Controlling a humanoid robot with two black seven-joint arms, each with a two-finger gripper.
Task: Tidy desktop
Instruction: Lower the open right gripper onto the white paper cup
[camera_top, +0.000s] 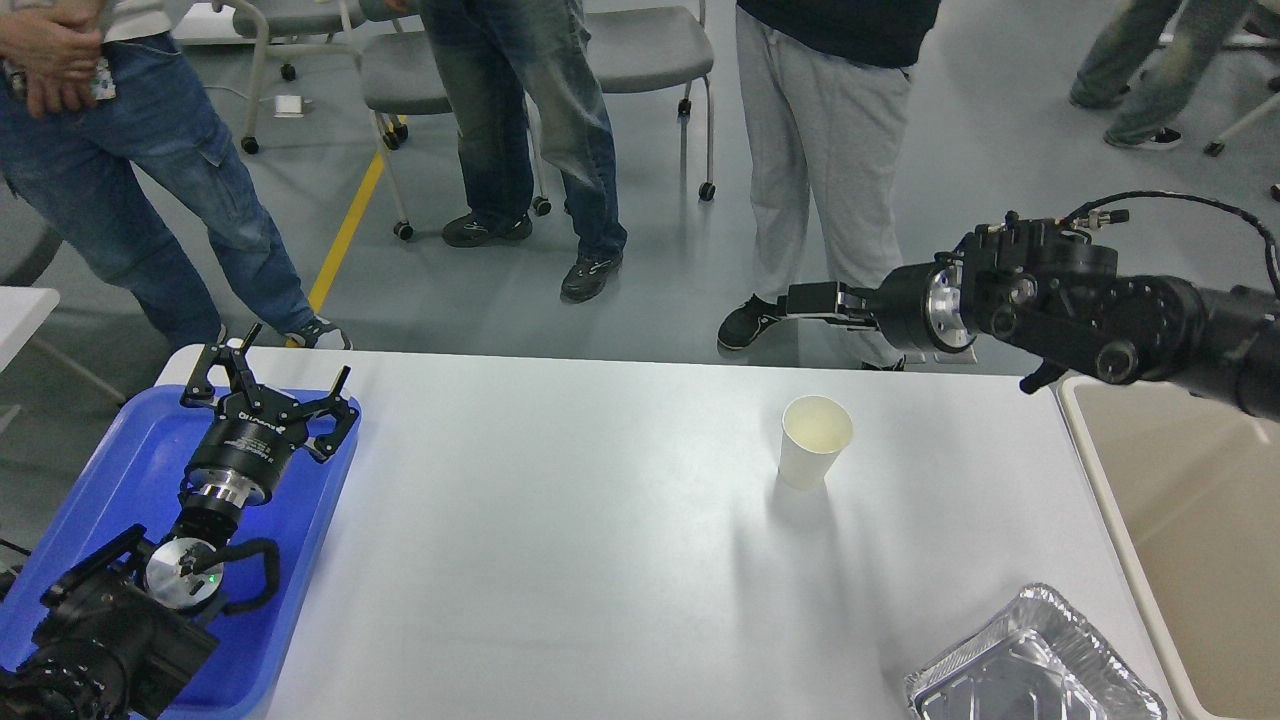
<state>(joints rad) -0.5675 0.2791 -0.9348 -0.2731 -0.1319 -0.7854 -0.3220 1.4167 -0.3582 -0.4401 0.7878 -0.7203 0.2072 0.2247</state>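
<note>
On the desktop (560, 560), a foil pan (1030, 665) nearest and a paper cup (815, 440) beyond it are still uncleared. Nothing is being held: the left gripper (272, 385), left of the cup, is spread; whether the right gripper (810, 300), just past the cup, is clenched cannot be told.

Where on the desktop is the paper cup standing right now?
In the head view, the paper cup stands upright on the right half of the desktop, near its far edge, beyond the foil tray and left of the beige bin.
</note>
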